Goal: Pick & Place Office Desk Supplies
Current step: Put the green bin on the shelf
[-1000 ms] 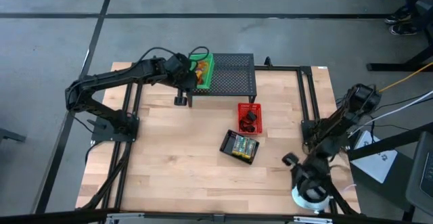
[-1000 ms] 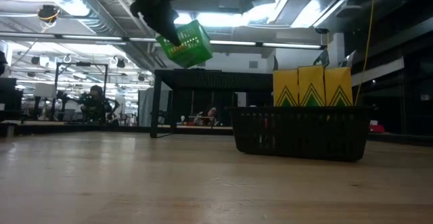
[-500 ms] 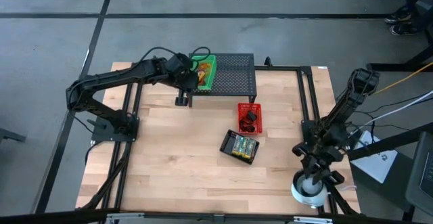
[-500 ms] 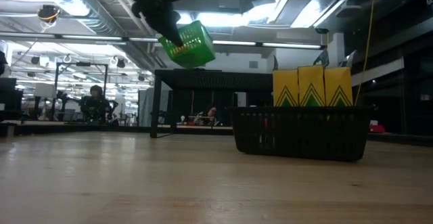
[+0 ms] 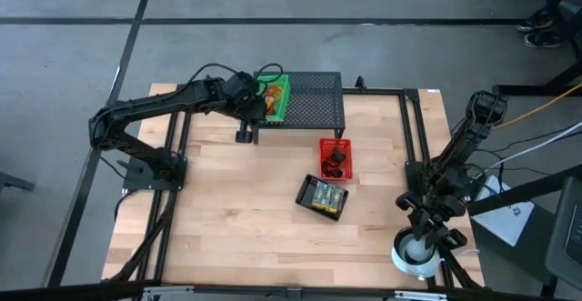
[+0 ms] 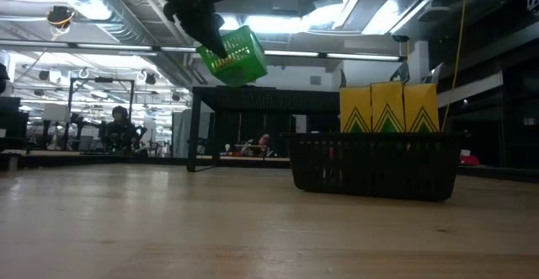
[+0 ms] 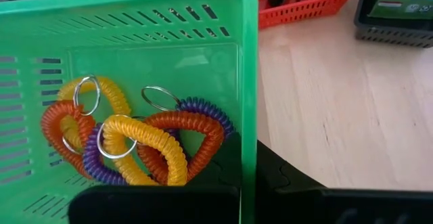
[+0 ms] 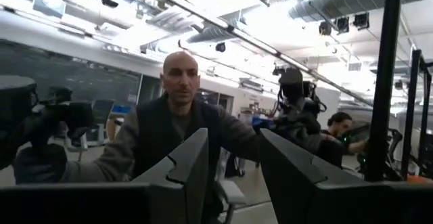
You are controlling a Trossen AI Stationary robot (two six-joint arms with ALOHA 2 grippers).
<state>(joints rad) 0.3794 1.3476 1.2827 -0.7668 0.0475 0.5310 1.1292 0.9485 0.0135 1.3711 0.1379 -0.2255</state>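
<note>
A green slotted basket [image 5: 275,96] holding purple, orange and yellow coil loops [image 7: 139,139] hangs tilted in my left gripper [image 5: 257,103] above the left end of the black mesh stand [image 5: 314,101]. In the low view the green basket [image 6: 234,56] is clear of the stand's top [image 6: 269,91]. A red basket [image 5: 335,158] with black clips and a black basket [image 5: 322,196] of yellow-green packets [image 6: 387,106] stand on the table. My right gripper [image 5: 426,239] is open at the table's right near corner, over a round white object [image 5: 414,257]. My left gripper [image 7: 247,200] holds the green basket by one side wall [image 7: 247,143], one finger [image 7: 155,207] inside and the other finger [image 7: 318,200] outside. The basket is lifted clear and tilted, and the loops lie in a heap on its floor.
The black mesh stand fills the far middle of the table. Black frame rails [image 5: 414,128] run along the table's right side. Bare wood lies on the left and near parts [image 5: 236,228]. A person [image 8: 176,129] shows in the room in the right wrist view.
My left gripper has held the green basket almost still. My right arm has straightened up and swung its gripper toward the table's right edge, over the white object.
</note>
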